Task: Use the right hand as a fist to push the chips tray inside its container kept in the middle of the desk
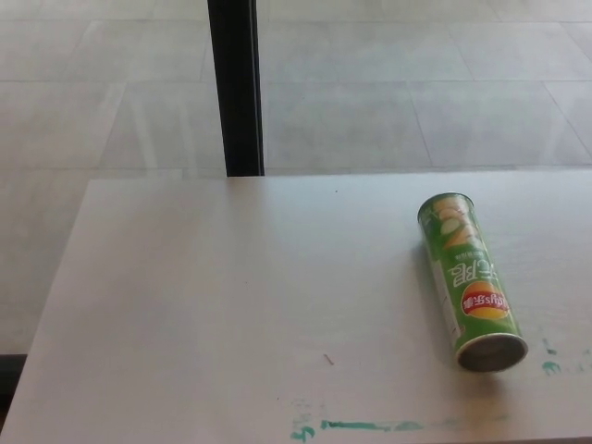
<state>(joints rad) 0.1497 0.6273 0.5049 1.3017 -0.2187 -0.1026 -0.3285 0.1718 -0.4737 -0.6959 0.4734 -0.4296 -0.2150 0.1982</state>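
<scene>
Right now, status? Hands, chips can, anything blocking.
Both hands out of view. Green chips can lying on its side on the white desk, right of middle, near end facing the camera; no tray seen sticking out. Nothing near it but green paint smears at the front edge.

Office-like room (white desk (pixel 231 305), tiled floor (pixel 388 83)).

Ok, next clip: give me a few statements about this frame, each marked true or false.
1. The green chips can lies on its side on the white desk. True.
2. The robot's right hand is pressing against the can's near end. False: no robot hand shows in the head view.
3. A tray sticks out of the can's near end. False: nothing protrudes from that end.
4. Green smears mark the desk near its front edge. True.
5. The can sits on the left side of the desk. False: it lies toward the right.
</scene>
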